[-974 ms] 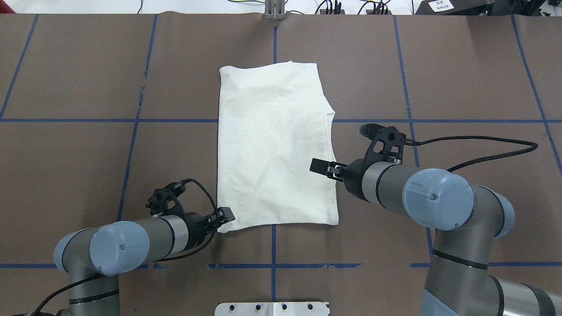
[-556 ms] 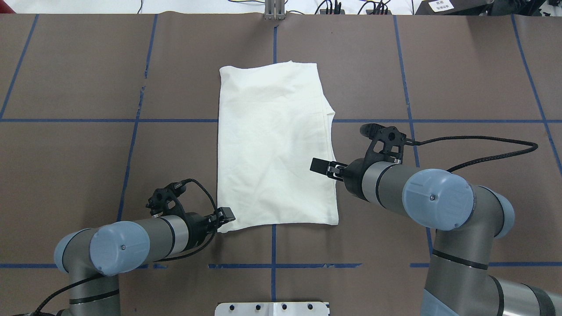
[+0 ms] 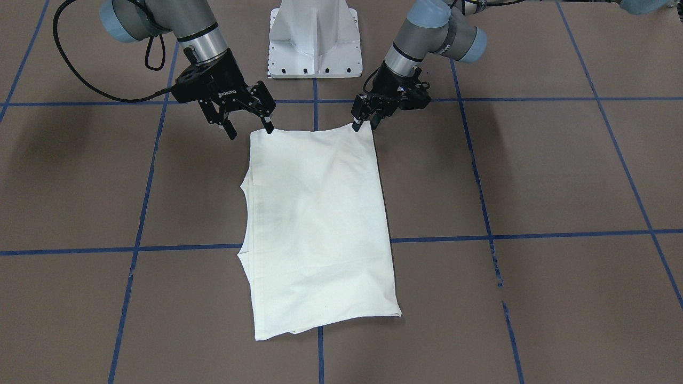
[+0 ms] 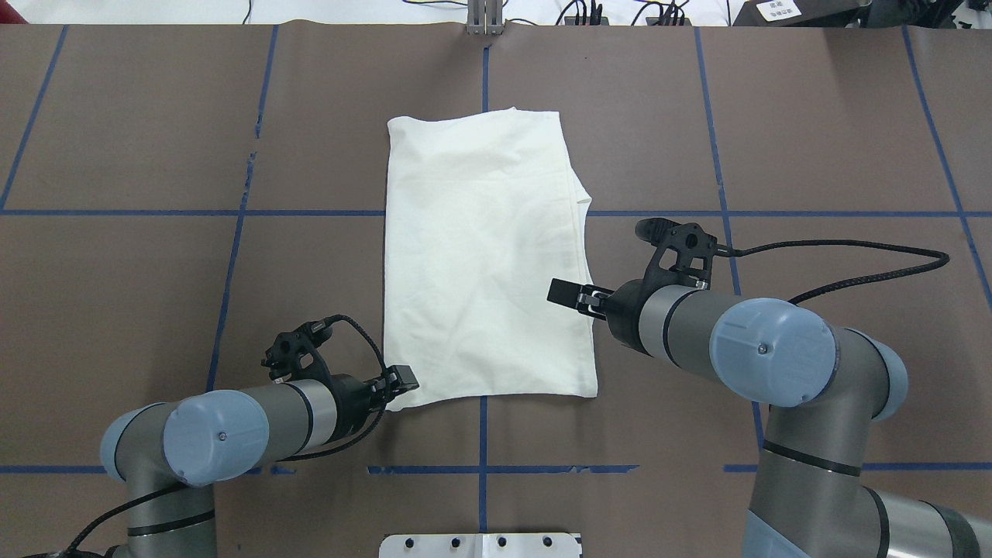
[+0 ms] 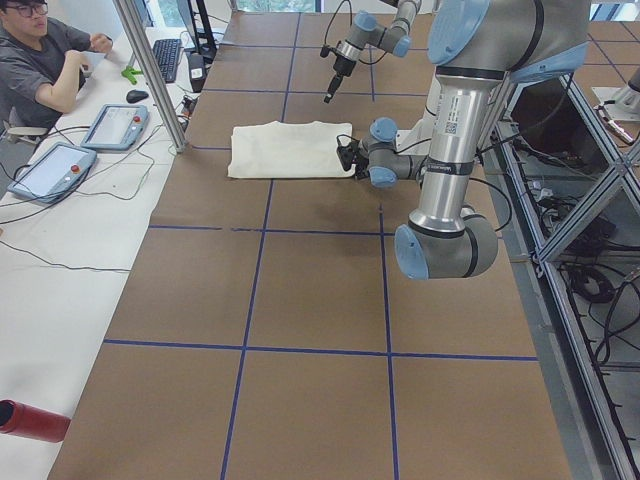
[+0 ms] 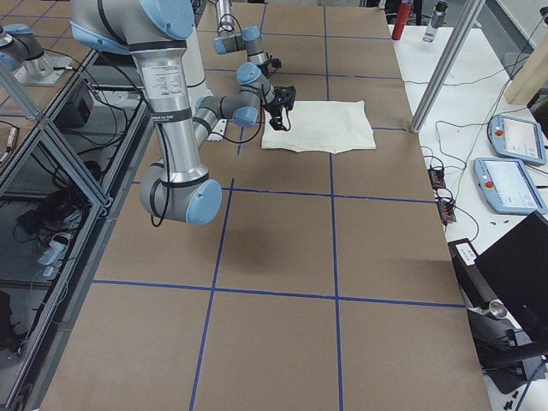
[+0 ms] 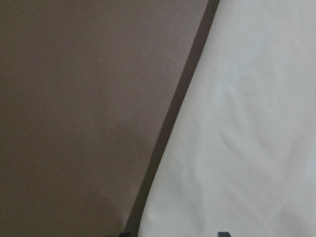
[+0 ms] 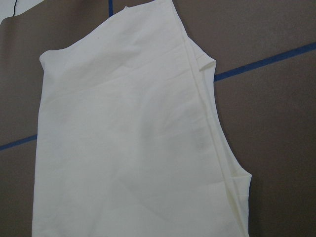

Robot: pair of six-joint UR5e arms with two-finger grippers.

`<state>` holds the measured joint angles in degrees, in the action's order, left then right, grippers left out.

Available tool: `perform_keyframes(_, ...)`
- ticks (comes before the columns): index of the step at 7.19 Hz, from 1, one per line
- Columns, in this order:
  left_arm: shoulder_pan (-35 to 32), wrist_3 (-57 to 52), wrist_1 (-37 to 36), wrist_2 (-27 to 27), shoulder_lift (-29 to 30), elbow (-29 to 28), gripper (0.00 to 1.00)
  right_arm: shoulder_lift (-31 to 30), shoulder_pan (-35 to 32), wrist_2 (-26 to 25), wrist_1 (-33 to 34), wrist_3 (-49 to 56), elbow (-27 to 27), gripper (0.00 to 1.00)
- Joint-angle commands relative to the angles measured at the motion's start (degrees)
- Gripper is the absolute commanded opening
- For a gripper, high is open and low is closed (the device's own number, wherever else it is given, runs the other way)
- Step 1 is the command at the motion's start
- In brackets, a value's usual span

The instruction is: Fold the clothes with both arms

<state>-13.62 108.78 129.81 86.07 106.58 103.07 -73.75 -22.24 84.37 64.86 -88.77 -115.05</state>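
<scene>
cream t-shirt (image 4: pixel 480 256) is laid mid-table, plain side up, already narrowed to a strip. left gripper (image 4: pixel 403 380), fingers well parted, is set at its 7 o'clock corner. right gripper (image 3: pixel 251 129) is held spread wide near the 5 o'clock corner. cross-folds are judged outstanding.

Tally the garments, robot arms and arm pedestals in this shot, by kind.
cream shirt: 1
robot arms: 2, the left arm and the right arm
white pedestal base: 1
Total: 4
</scene>
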Motion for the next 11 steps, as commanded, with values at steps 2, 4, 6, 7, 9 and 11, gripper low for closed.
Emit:
perform_keyframes(2,0.0,-0.1,0.1,-0.6,0.3,-0.7,0.60,0.1,0.1,0.0,0.0,0.0,0.0,1.00)
perform_keyframes(4,0.3,0.0,0.1,-0.7,0.6,-0.8,0.50,0.1,0.1,0.0,0.0,0.0,0.0,1.00)
perform_keyframes(6,0.4,-0.1,0.1,-0.6,0.6,-0.8,0.00,0.1,0.1,0.0,0.0,0.0,0.2,1.00)
perform_keyframes(7,0.4,-0.1,0.0,-0.7,0.7,-0.7,0.00,0.3,0.1,-0.2,0.1,-0.2,1.0,1.00)
perform_keyframes(9,0.4,-0.2,0.0,-0.7,1.2,-0.7,0.00,1.1,0.6,-0.7,4.0,-11.6,2.1,0.91)
perform_keyframes(11,0.5,-0.2,0.1,-0.7,1.3,-0.6,0.00,2.6,4.7,-1.3,10.2,-21.6,2.3,0.76)
